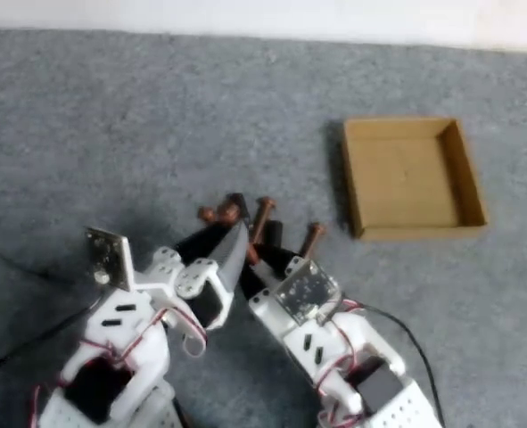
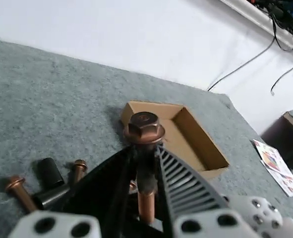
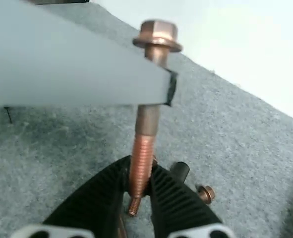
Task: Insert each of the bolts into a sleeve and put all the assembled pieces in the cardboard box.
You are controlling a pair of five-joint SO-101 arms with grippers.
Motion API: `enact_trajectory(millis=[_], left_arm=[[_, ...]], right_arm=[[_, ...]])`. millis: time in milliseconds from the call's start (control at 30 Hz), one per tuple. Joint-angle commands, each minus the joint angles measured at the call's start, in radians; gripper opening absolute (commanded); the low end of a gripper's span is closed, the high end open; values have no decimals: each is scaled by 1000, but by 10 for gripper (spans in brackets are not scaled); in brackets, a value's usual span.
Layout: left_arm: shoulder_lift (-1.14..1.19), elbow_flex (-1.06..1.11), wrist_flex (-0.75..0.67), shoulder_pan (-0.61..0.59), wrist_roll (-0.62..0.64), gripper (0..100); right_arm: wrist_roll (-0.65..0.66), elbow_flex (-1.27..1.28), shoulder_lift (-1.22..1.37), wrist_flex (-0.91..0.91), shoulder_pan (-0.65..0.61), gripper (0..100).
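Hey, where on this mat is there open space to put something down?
Bare mat stretches from the bolts away from the cardboard box and beyond them toward the wall. The box is empty too. It is crowded around the bolts and sleeves.

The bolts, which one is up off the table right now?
The bolt held upright, head up, in the left claw. The other bolts rest on the grey carpet by the black sleeves.
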Motion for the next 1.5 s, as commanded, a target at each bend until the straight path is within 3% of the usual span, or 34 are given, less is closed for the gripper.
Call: enact_trajectory(millis=[0,233,600,867,1000,1133,1333,1467], left_arm=[[-15,-51,-2,-82,-2,5],[-15,-59,-2,-186,-2,5],[-10,31,-28,-558,0,5],[-10,260,-364,-562,0,5],[-8,283,-371,-561,0,5],[-8,283,-371,-561,0,5],[-8,283,-371,-559,0,5],[-8,283,-371,-541,-2,5]], right_arm=[[8,-7,1,-4,-8,5],[8,-7,1,-4,35,6],[0,-30,4,64,127,9],[-34,-259,248,205,232,10],[-48,-441,496,321,274,10],[-83,-648,713,572,338,13],[207,-754,960,975,346,100],[261,-693,1059,1038,348,101]])
